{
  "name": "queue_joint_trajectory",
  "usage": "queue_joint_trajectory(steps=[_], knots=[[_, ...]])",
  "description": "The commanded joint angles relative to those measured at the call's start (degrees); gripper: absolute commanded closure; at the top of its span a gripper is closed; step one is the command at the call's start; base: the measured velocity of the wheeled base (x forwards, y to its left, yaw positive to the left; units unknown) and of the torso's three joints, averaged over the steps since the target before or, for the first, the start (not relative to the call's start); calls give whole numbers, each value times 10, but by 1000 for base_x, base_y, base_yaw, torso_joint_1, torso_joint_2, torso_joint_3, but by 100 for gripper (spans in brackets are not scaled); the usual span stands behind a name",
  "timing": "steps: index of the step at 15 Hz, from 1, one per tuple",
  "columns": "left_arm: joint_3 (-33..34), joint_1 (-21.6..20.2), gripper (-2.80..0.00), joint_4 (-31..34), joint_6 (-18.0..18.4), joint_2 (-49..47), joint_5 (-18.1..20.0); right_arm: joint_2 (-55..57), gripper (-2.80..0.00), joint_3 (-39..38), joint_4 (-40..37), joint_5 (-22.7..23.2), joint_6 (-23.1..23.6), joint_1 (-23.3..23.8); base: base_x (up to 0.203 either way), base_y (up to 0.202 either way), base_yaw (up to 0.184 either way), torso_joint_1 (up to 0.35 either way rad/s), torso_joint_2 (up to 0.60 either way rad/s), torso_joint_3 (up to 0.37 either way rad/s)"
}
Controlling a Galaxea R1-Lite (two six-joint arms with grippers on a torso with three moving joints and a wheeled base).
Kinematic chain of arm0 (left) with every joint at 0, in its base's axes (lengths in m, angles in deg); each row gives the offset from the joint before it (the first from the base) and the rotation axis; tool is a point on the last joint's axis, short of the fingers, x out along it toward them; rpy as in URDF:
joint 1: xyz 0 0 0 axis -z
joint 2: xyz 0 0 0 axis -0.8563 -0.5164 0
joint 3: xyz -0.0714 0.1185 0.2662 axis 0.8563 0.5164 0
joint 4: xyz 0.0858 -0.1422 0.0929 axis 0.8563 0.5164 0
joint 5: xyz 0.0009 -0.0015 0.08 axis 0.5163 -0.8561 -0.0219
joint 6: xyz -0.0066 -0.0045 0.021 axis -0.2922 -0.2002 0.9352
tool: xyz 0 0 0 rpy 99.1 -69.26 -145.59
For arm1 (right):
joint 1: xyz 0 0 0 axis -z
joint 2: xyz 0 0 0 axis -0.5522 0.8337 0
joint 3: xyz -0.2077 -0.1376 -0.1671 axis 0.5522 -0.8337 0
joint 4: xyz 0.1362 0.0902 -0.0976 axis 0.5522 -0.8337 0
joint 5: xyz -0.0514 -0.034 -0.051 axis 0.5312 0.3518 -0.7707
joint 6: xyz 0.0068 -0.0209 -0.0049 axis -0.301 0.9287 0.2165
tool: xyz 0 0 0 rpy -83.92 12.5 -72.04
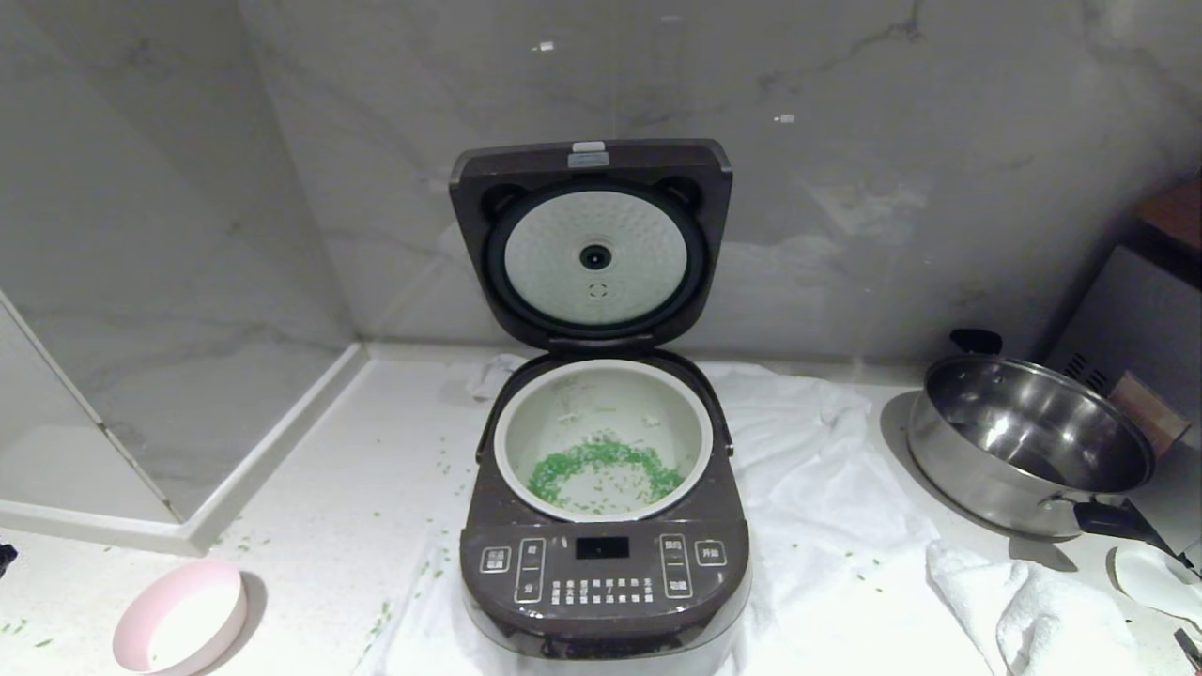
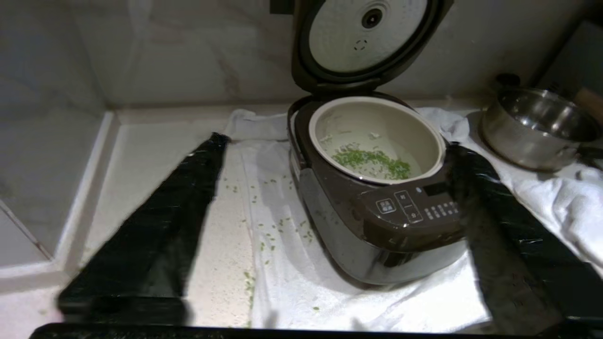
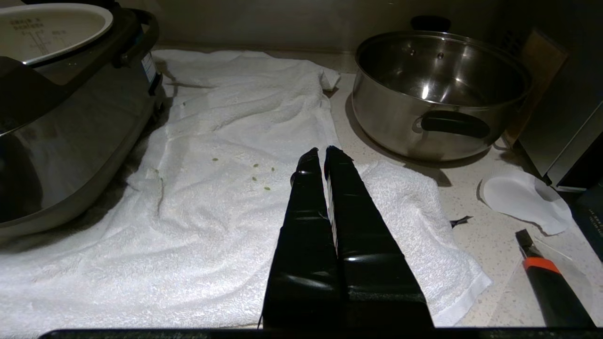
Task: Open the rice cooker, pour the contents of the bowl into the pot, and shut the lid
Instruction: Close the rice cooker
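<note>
Your left gripper [image 2: 337, 141] is hanging spread wide and empty, with the rice cooker [image 1: 601, 563] just ahead between its fingers. The lid [image 1: 592, 244] is standing upright beyond the pot [image 1: 601, 437], where the contents [image 1: 601, 469] are lying. It is stiff, hinged and likely sprung, so push on its top edge. The emptied bowl [image 1: 178, 629] is sitting on the table [image 1: 329, 488] to the left. Your right gripper [image 3: 320, 157] is resting pressed together.

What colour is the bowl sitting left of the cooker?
Pale pink outside, white inside; the bowl shows best in the head view.
</note>
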Motion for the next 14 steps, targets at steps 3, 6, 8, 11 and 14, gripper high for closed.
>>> queue_joint_trajectory(steps=[3,6,8,11,14], knots=[[13,-26,0,2,4,85,0,1,0,0,1,0,0,0,0,0,0,0,0,0],[30,-54,0,3,11,125,1,1,0,0,0,0,0,0,0,0,0,0,0,0],[34,-77,0,6,20,149,3,1,0,0,1,0,0,0,0,0,0,0,0,0],[54,-81,0,20,66,164,-2,1,0,0,1,0,0,0,0,0,0,0,0,0],[72,-81,0,19,69,163,-16,1,0,0,0,0,0,0,0,0,0,0,0,0]])
